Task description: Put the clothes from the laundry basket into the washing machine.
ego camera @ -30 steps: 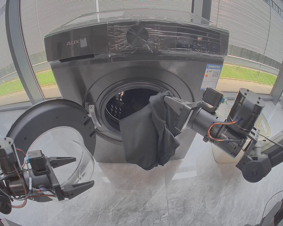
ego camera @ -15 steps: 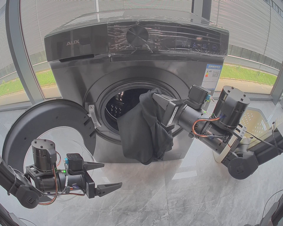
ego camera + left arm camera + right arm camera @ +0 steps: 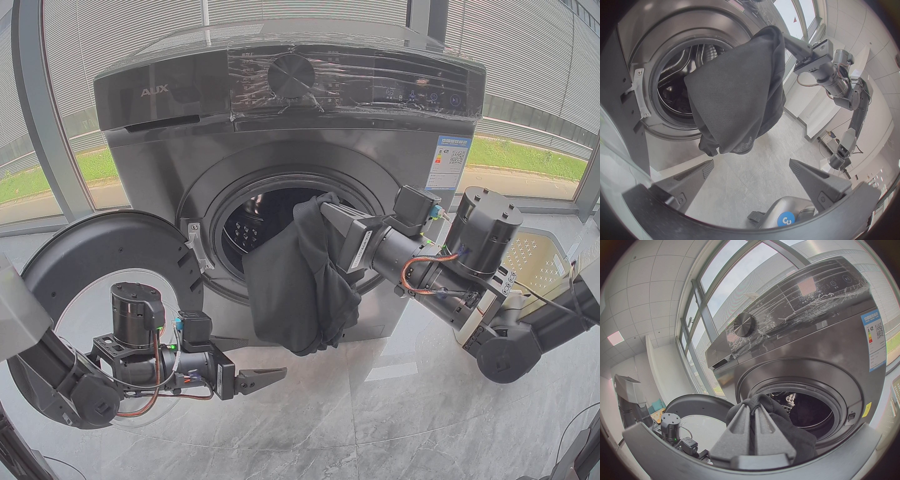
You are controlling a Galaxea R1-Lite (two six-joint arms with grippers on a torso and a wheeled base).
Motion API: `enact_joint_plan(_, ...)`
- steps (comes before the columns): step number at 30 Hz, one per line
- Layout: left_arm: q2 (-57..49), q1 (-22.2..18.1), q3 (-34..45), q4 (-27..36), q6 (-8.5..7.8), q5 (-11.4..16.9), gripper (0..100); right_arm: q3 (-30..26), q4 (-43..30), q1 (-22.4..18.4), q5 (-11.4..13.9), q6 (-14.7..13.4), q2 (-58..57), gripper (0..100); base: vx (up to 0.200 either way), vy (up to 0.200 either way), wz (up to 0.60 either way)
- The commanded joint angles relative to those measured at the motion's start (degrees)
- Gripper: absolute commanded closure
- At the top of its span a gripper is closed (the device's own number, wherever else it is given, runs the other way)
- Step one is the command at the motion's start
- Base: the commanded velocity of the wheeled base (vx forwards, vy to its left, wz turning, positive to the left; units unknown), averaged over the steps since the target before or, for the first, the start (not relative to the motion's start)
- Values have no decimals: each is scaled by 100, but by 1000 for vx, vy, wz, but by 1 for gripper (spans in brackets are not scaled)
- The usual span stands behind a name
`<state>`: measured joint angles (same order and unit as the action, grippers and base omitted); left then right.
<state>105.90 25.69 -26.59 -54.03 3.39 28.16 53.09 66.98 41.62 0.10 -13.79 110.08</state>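
Here, the right end effector (image 3: 325,209) is gripping the dark garment (image 3: 294,281) at the opening of the washing machine (image 3: 187,150); the left end effector (image 3: 750,162) is hovering, spread wide, near the door (image 3: 94,250).

1. Bright daylight comes through the tall glass windows (image 3: 537,69) behind the dark grey front-loading washing machine (image 3: 156,162)
2. The clear plastic film (image 3: 350,78) on its panel glints
3. The glossy grey marble floor (image 3: 400,406) before it reflects pale light
4. Lines bow near the edges

Dark garment (image 3: 737,93) before washing machine (image 3: 659,31)
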Motion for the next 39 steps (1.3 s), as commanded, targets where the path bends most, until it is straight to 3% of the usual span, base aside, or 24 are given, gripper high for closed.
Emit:
enact_joint_plan(1,405,15,-171,-125,13,-4,0,-18,61,48,-1,8,-13,100,0,0,0)
enact_joint_plan(6,669,68,-356,-319,101,-153,0,-27,61,92,-10,8,-13,100,0,0,0)
enact_joint_plan(7,783,95,-461,-389,232,-188,0,-27,61,118,-10,8,-13,100,0,0,0)
enact_joint_plan(9,801,103,-479,-407,250,-188,0,-27,61,118,-10,8,-13,100,0,0,0)
enact_joint_plan(10,897,174,-558,-565,426,-197,0,-27,61,127,-10,8,-4,100,0,0,0)
enact_joint_plan(12,950,218,-593,-670,496,-197,0,-27,70,127,-10,-1,-4,100,0,0,0)
enact_joint_plan(23,1214,341,-593,-1154,593,-197,0,-18,70,127,-10,8,22,100,0,0,0)
enact_joint_plan(29,1425,349,-699,-1567,804,-364,0,-18,132,127,-10,8,66,100,0,0,0)
enact_joint_plan(30,1425,349,-699,-1567,804,-364,100,-18,140,127,-10,8,66,100,0,0,0)
enact_joint_plan(31,1530,367,-751,-1769,830,-478,100,-27,193,162,-10,8,92,100,0,0,0)
enact_joint_plan(36,1627,455,-866,-1927,979,-496,100,-27,193,189,-19,-1,101,100,0,0,0)
enact_joint_plan(39,1627,508,-848,-1962,979,-496,100,-36,193,189,-19,8,101,100,0,0,0)
